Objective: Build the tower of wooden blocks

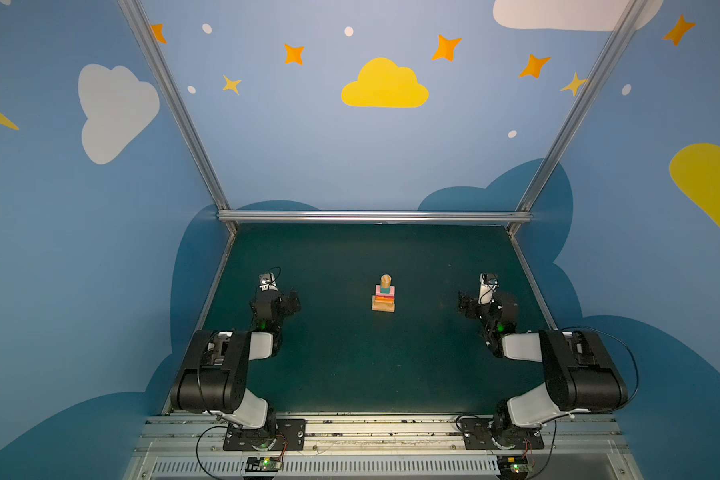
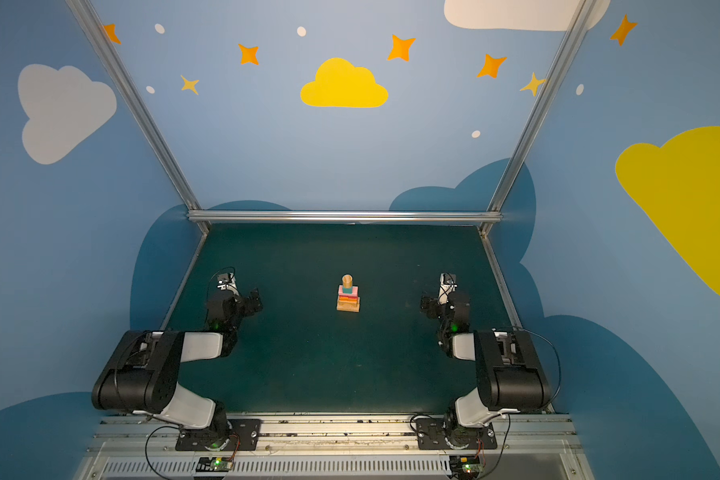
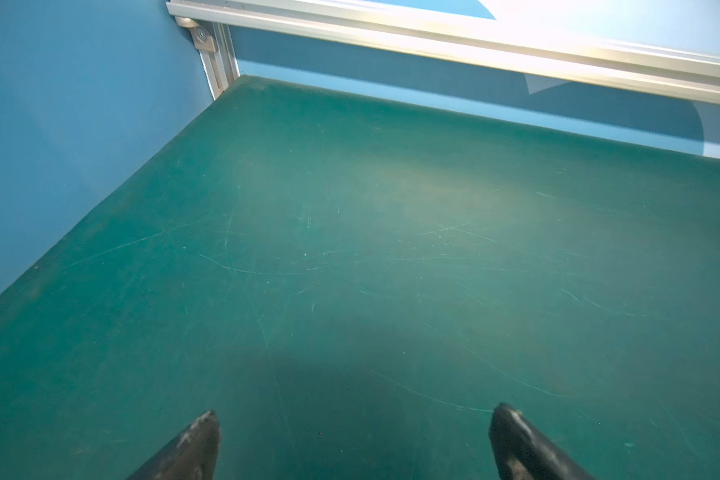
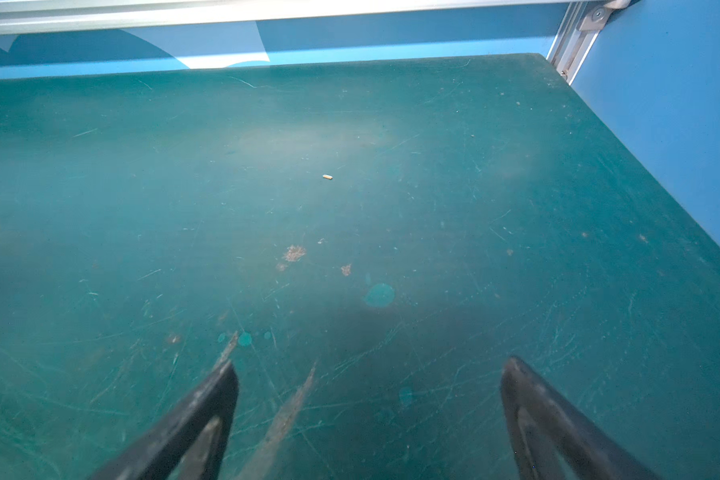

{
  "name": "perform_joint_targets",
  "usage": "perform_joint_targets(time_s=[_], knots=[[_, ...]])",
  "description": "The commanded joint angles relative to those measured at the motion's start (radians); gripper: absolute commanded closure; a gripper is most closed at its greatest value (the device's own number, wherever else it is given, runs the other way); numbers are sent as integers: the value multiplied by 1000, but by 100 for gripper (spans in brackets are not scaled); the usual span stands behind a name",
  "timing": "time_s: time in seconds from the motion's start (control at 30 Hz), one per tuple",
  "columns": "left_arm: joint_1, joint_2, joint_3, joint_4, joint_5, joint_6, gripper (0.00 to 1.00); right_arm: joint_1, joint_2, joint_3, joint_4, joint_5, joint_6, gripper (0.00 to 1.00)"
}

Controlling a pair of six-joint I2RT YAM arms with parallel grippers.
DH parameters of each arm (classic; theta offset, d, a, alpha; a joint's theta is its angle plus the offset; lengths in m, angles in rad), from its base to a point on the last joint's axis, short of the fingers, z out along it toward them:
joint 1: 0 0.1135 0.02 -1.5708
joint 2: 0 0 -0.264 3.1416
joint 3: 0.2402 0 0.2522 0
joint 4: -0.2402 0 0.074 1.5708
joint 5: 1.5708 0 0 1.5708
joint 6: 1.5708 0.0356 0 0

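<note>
One tower [image 1: 383,295] [image 2: 348,294]: upright at mid-frame in both top views, on the green mat [image 1: 350,365], well apart from both arms.
Layers: wide tan base [image 1: 383,307] at the bottom, then orange, red, pink and teal, with the tan cylinder [image 1: 385,281] on top.
Left gripper [image 1: 294,301] [image 3: 356,415]: left of centre, jaws spread, empty.
Right gripper [image 1: 464,305] [image 4: 371,365]: right of centre, jaws spread, empty.

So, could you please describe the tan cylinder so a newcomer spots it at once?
Look at the dark green table; near its middle stands the tower. The tan cylinder crowns it, the only round piece, directly above a teal cube.
</note>
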Motion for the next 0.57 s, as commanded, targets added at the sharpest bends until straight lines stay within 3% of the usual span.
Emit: perform_joint_targets(time_s=[0.0, 0.53], knots=[[4, -7, 17, -4, 14, -4, 0, -4, -15, 16, 8, -11, -11, 4], [5, -8, 16, -4, 14, -3, 0, -7, -9, 22, 2, -14, -9, 4]])
